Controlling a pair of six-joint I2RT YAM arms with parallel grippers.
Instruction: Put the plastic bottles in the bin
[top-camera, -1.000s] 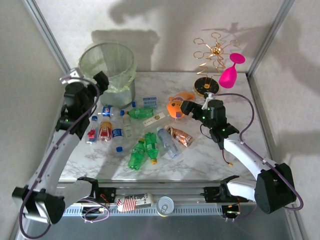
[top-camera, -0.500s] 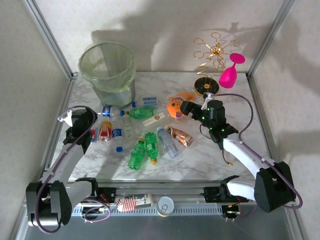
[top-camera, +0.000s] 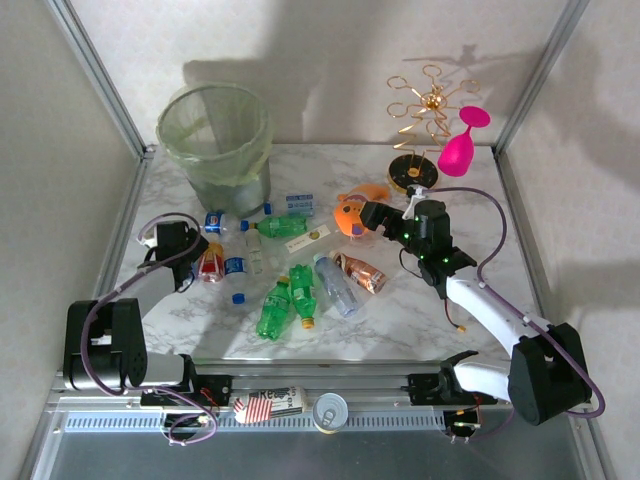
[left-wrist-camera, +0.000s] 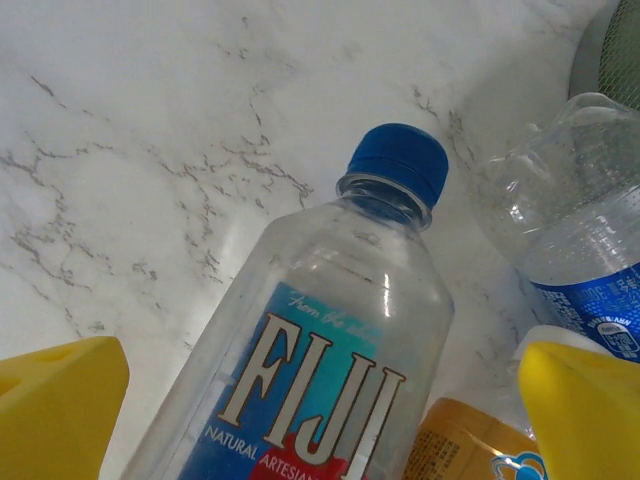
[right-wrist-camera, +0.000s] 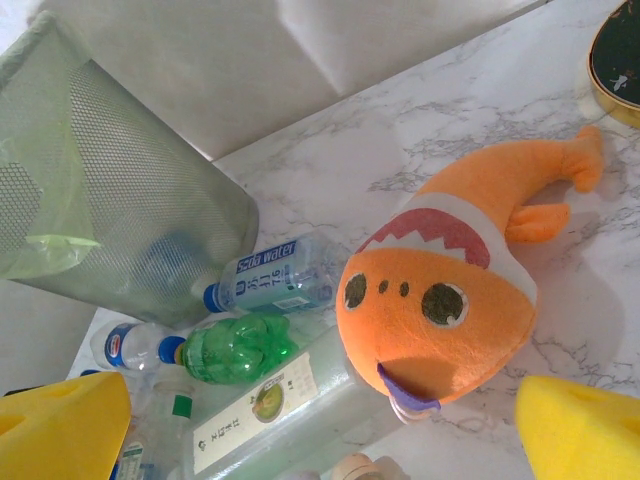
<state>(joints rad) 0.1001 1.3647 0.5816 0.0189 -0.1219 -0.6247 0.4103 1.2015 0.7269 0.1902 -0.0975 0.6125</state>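
L claw (left-wrist-camera: 320, 415) wide open, empty, astride Fiji bottle (left-wrist-camera: 340, 300); might pinch neighbour bottle (left-wrist-camera: 570, 230) too. R claw (right-wrist-camera: 320, 420) open, empty, facing fish toy (right-wrist-camera: 440, 300).

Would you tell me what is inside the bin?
The bin holds a pale green bag liner; its bottom is hidden behind the near wall, so its contents cannot be told.

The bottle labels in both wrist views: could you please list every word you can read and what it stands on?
"FIJI": label of the Fiji bottle.
"NATURAL ARTESIAN": same label, beneath.
"from the": same label, above; the rest is unclear.
"water", after a word like "Soda": blue label of the clear bottle.
Too small or blurred to read: print on the white-labelled bottle and the blue-labelled bottle.
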